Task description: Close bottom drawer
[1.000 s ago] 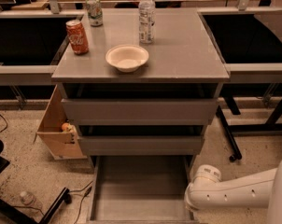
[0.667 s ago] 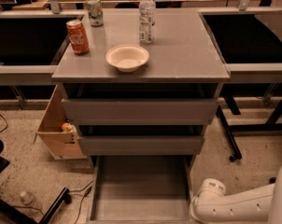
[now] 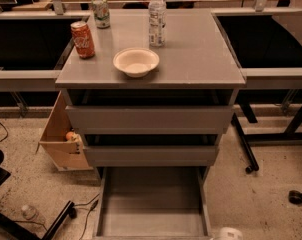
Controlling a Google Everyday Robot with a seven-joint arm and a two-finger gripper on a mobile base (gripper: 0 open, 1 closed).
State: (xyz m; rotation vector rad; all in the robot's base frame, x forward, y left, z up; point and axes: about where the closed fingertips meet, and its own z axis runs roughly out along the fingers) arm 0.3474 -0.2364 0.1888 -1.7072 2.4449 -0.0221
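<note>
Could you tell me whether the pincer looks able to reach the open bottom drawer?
Probably yes, though the pincer is out of view; only a white arm part shows beside the bottom drawer. That drawer stands pulled out, with nothing visible blocking it.

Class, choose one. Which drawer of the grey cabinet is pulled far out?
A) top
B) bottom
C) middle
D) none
B: the bottom drawer juts forward, its grey box interior exposed; the top drawer and middle drawer sit nearly shut. The gripper is out of view; only a white bit of the arm shows at the lower edge.
</note>
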